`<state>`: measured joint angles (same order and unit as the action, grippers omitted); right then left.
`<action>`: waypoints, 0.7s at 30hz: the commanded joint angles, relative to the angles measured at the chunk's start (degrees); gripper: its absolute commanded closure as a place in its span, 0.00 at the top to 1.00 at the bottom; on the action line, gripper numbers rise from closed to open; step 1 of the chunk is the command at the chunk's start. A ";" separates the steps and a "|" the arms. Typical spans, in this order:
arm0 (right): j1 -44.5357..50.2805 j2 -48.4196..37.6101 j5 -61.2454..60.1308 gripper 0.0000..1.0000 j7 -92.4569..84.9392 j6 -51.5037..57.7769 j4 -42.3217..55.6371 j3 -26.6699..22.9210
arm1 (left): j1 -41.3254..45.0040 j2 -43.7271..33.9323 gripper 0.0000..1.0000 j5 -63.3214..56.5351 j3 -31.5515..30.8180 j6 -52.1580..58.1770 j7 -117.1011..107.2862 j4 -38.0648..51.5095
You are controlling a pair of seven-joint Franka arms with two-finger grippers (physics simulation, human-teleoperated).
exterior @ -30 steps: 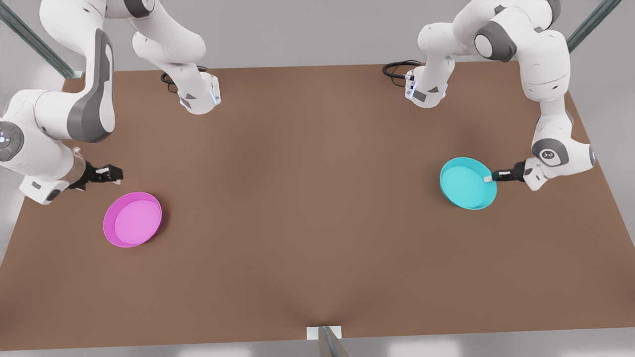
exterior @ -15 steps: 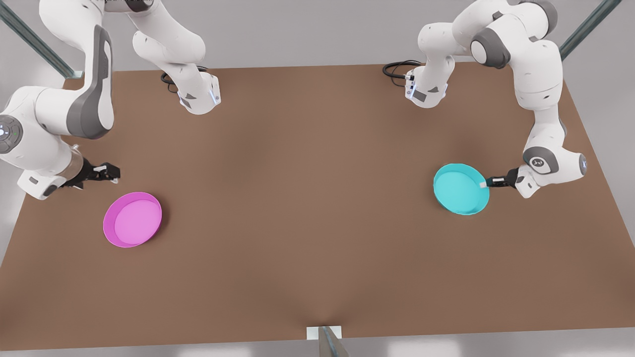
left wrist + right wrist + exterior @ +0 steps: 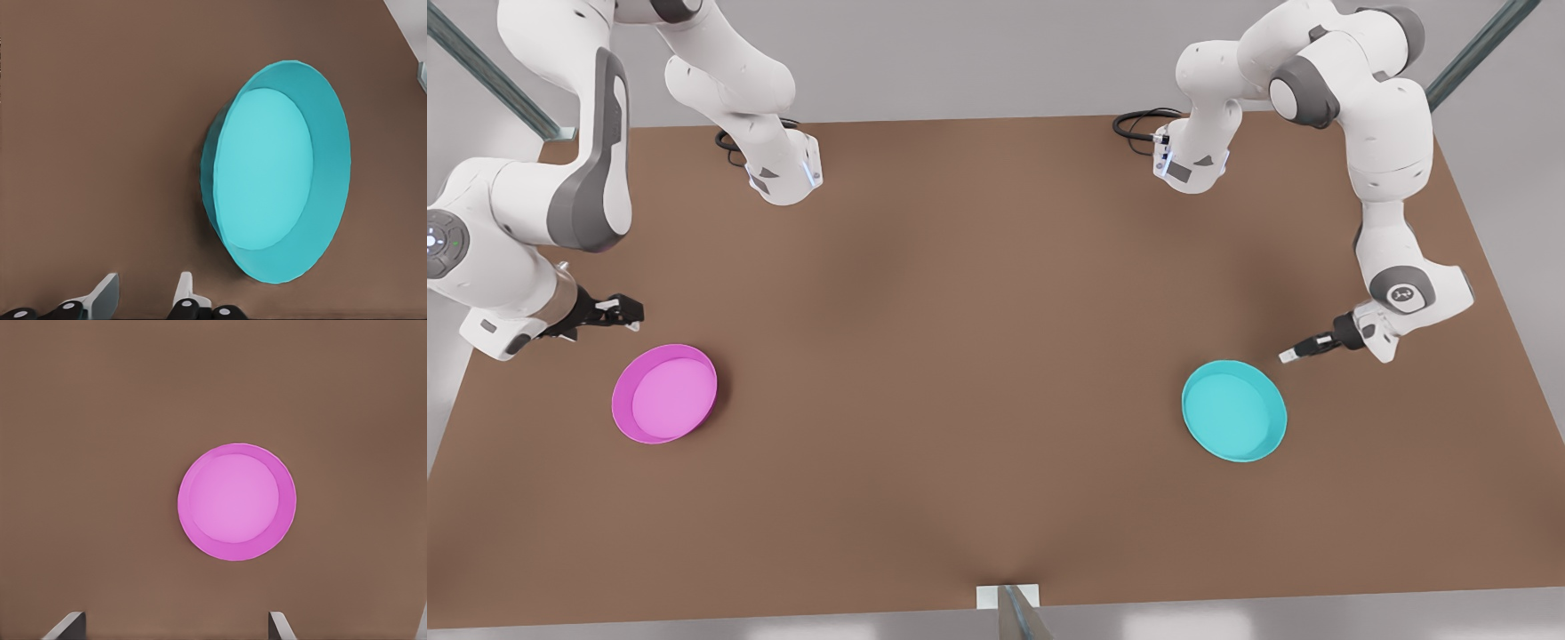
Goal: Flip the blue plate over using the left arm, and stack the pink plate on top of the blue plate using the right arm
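Left gripper (image 3: 1288, 356), fingers parted and empty, hangs just beside the blue plate (image 3: 1234, 411), apparently still rim-up on the table's (image 3: 978, 356) right; regrasping comes next. Right gripper (image 3: 630, 310), spread, waits near the pink plate (image 3: 664, 394).

the blue plate (image 3: 1234, 411) lies on the table (image 3: 978, 356) at the front view's right, the pink plate (image 3: 664, 394) well apart at its left. each gripper hangs just behind its nearer plate, apart from it.
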<state>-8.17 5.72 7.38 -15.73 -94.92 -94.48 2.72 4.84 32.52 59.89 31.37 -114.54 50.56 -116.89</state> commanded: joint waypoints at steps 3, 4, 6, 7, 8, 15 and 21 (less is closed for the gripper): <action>0.08 -0.01 0.00 1.00 0.00 0.00 0.00 0.01 | 0.00 -0.18 0.54 -15.42 -0.08 -0.51 -0.46 0.09; 0.00 -0.01 0.00 1.00 0.00 0.00 0.00 0.01 | 0.00 -0.36 0.54 -15.42 -0.60 -0.51 -0.55 0.17; 0.00 -0.19 0.00 1.00 -0.09 0.00 0.00 0.01 | 0.79 -1.85 0.55 -15.51 -1.66 -0.33 -4.59 1.05; 0.00 -0.19 0.00 1.00 -0.09 0.00 0.00 0.01 | 0.88 -2.11 0.55 -15.60 -2.19 -0.07 -6.16 1.75; 0.00 -0.19 0.00 1.00 -0.09 -0.09 0.00 0.01 | 1.23 -2.29 0.55 -16.30 -3.07 0.11 -9.15 2.98; -0.18 -0.54 0.09 1.00 -0.18 -0.35 0.00 0.01 | 4.30 -2.82 0.56 -16.48 -6.76 -1.91 -20.06 4.30; -0.01 -0.54 0.09 1.00 -0.18 -0.35 -0.17 0.01 | 4.66 -2.20 0.57 -19.55 -8.78 -6.31 -25.16 6.41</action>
<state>-8.20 5.19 7.47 -15.91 -95.27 -94.66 2.72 9.44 30.44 41.49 22.19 -121.14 25.09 -110.31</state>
